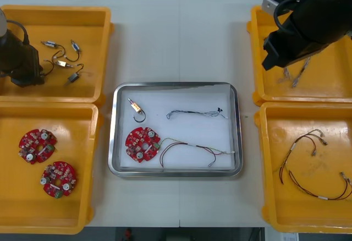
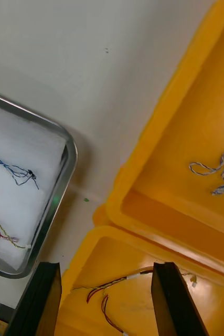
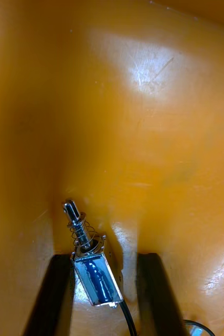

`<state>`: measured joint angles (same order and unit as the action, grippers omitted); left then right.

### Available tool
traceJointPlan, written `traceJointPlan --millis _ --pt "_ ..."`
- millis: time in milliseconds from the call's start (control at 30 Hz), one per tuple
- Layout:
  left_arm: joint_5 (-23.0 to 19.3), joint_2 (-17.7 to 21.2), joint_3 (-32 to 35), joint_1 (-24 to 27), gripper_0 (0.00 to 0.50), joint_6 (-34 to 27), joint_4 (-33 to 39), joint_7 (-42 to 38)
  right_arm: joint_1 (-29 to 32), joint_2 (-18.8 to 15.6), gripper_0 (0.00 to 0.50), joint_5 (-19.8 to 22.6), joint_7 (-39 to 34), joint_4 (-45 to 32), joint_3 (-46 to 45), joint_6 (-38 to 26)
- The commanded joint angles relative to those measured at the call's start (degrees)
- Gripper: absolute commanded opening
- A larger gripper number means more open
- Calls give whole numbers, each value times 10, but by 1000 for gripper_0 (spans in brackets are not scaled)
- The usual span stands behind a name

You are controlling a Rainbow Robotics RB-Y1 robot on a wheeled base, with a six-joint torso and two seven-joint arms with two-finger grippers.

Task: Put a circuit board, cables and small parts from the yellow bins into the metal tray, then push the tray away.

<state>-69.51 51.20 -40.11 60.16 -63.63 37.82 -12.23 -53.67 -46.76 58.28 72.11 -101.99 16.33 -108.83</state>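
– Small metal part (image 3: 93, 262) lies between parted fingers (image 3: 54, 299) of left gripper (image 3: 104, 296), unclamped, in far left yellow bin (image 1: 55, 9).
– Light, rigid, slick by looks. Pinch boxy body, not spring (image 3: 80, 228). Right gripper (image 2: 106, 299): open, empty, over right bins (image 2: 195, 121).

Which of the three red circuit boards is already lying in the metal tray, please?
The board inside the metal tray, by its left rim; the other two lie in a yellow bin on the left.
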Motion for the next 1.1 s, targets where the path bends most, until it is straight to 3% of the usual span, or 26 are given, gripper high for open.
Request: traceJointPlan --millis 33,333,433,833,1100 --pt "9 -8 -24 -4 0 8 -4 33 47 -45 500 -2 -43 -48 -63 -12" --pt "12 -8 -27 -3 0 9 4 44 141 -91 500 11 -54 -96 -147 -12" --pt "32 -3 -27 6 0 -4 22 48 173 -102 500 15 -56 -103 -175 -12" --pt "90 38 14 36 0 -127 142 79 269 -114 500 24 -69 -106 -265 -12" --pt "117 72 62 36 0 -239 255 174 313 -115 500 5 -77 -106 -289 -12"
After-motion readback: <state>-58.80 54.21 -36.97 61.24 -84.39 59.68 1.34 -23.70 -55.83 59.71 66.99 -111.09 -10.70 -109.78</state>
